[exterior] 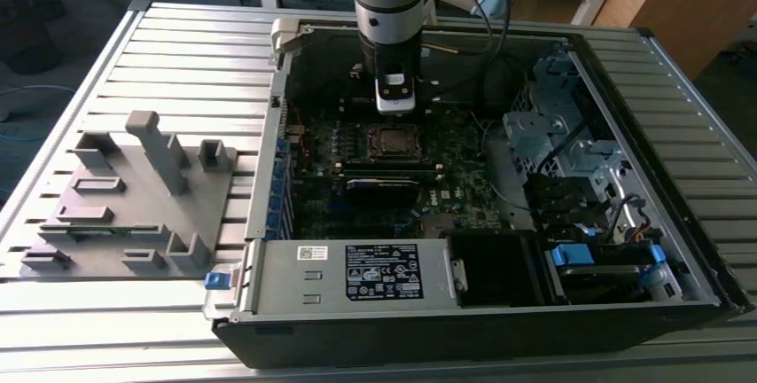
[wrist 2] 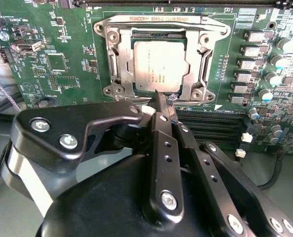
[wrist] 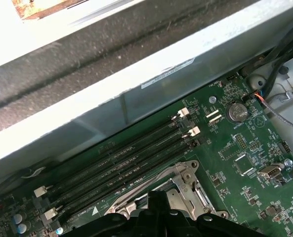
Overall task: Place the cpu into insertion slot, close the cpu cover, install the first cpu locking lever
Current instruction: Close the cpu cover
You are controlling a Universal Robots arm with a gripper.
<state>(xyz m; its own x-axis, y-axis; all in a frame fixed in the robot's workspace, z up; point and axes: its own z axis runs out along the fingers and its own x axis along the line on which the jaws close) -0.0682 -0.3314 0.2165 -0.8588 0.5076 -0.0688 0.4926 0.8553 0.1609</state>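
Note:
The cpu (wrist 2: pixel 157 66) lies flat in the socket on the green motherboard, its dull silver top showing. The cpu cover (wrist 2: pixel 202 59), a silver metal frame, lies down around it, its open centre over the chip. My gripper (wrist 2: pixel 164 100) is shut, its black fingertips pressed together with nothing between them, right at the socket's near edge. In the exterior view the gripper (exterior: pixel 396 104) hangs inside the open computer case just behind the socket (exterior: pixel 391 141). A corner of the cover (wrist: pixel 183 186) also appears in the first wrist view. I cannot make out the locking levers clearly.
The computer case (exterior: pixel 615 308) lies open on a slatted metal table. Memory slots (wrist: pixel 131 158) run beside the socket, close to the case wall (wrist: pixel 136 94). A drive cage (exterior: pixel 556 126) and cables fill the exterior view's right. A grey fixture (exterior: pixel 130 197) stands at its left.

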